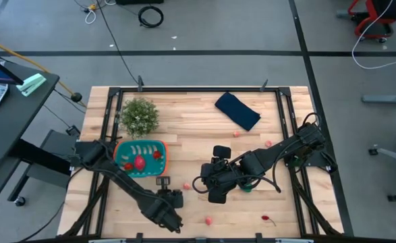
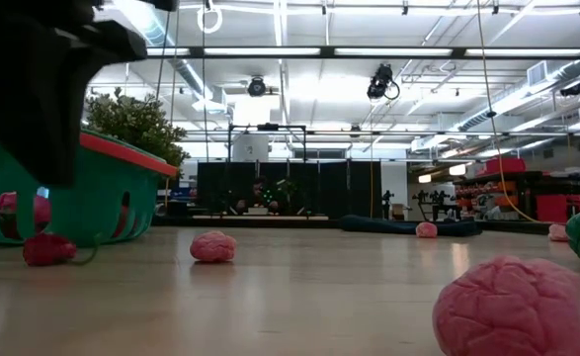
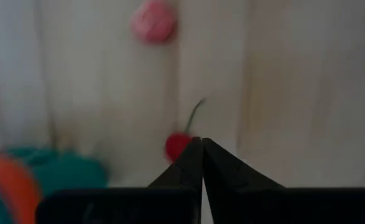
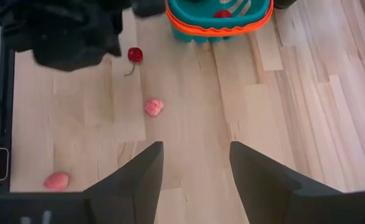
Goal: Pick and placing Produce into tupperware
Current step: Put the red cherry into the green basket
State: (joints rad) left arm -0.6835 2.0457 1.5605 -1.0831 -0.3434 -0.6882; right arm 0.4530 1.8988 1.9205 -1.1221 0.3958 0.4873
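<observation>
My left gripper is shut with nothing between its fingers. It hangs just above a red cherry, a piece of produce lying on the table with its stem free. The low view shows a gap between the gripper and the cherry. The teal tupperware with an orange rim stands on the table beside it, with red produce inside. My right gripper is open and empty above the table's middle. Pink produce lies between the two arms.
More pink pieces and a second cherry are scattered over the table. A green piece lies under my right arm. A bushy plant stands behind the tupperware. A dark blue cloth lies at the far side.
</observation>
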